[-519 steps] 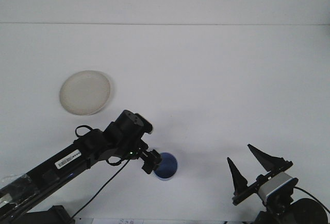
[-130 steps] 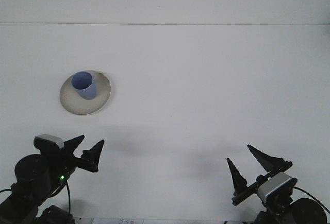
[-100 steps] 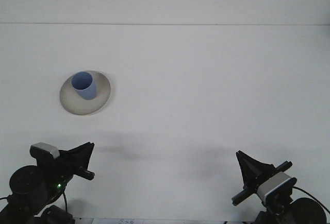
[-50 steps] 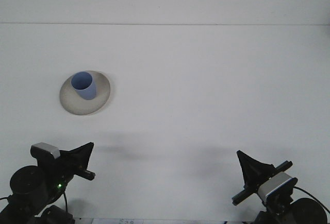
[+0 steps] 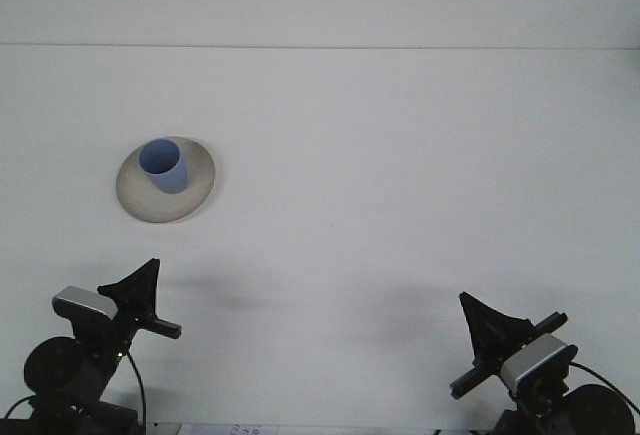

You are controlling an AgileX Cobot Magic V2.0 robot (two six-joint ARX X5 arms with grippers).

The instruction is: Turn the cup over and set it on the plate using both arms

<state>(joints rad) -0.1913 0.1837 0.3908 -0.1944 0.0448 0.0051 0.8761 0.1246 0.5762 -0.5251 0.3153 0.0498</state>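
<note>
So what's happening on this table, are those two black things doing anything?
Those are a robot's two grippers, and neither is handling anything at this moment. A blue cup stands upright, mouth up, on a pale round plate towards the far left of the white table. The left gripper and the right gripper both sit at the near edge, pulled back, fingers shut and empty. Flipping the cup and setting it on the plate looks finished.
</note>
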